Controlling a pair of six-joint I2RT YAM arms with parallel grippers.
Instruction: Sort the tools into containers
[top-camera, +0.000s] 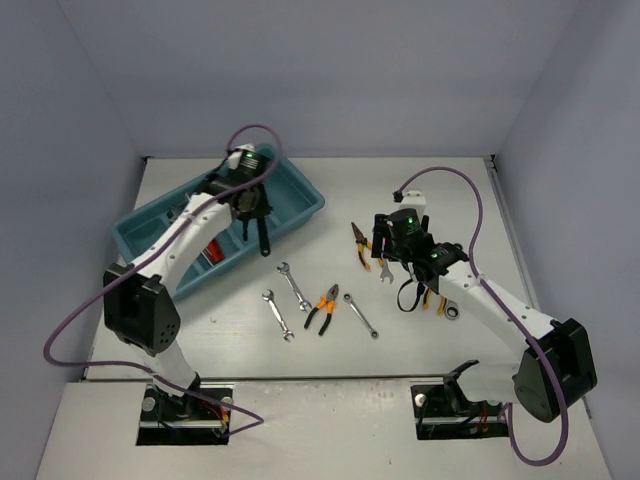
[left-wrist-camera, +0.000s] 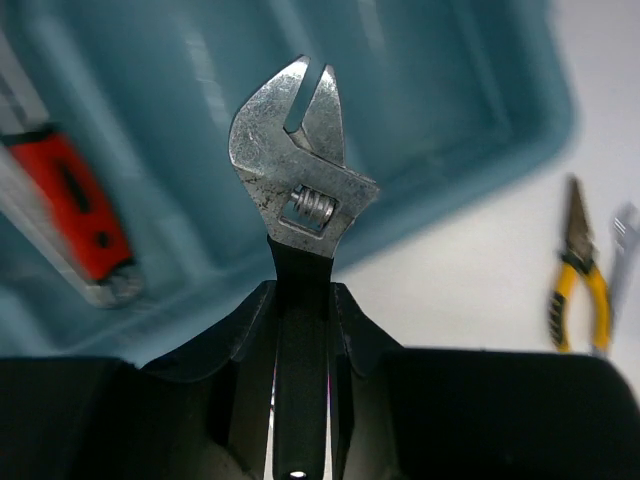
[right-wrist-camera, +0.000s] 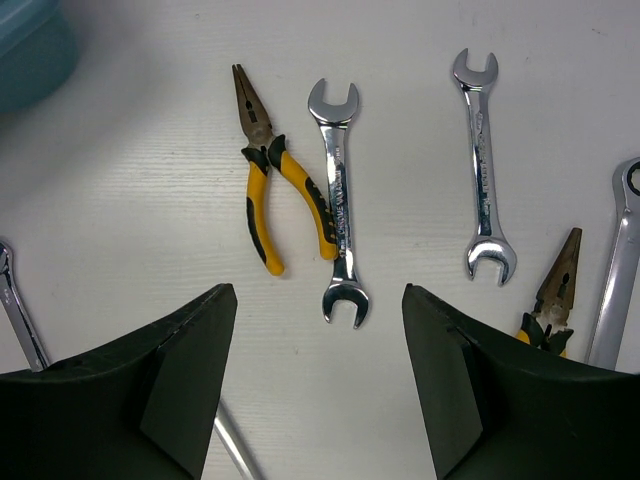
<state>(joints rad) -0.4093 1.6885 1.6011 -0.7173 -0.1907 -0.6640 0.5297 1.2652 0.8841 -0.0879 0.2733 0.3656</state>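
My left gripper (left-wrist-camera: 302, 295) is shut on the black handle of an adjustable wrench (left-wrist-camera: 300, 160). The wrench's silver head points out over the teal tray (left-wrist-camera: 450, 100). From above, that gripper (top-camera: 257, 213) hangs at the tray's (top-camera: 300, 195) right end with the wrench (top-camera: 262, 240) in it. My right gripper (right-wrist-camera: 318, 300) stands open above the table with nothing between its fingers. Just beyond it lie a silver wrench (right-wrist-camera: 338, 200) and yellow-handled pliers (right-wrist-camera: 265, 165). The top view shows the right gripper (top-camera: 392, 262) beside those pliers (top-camera: 358, 245).
A red-handled tool (left-wrist-camera: 75, 205) lies in the tray. Loose on the table are a second open-ended wrench (right-wrist-camera: 483, 165), more pliers (right-wrist-camera: 550, 290), a ring-ended wrench (right-wrist-camera: 620, 260), two wrenches (top-camera: 293, 285) (top-camera: 277, 315), orange pliers (top-camera: 322, 310) and another wrench (top-camera: 360, 313).
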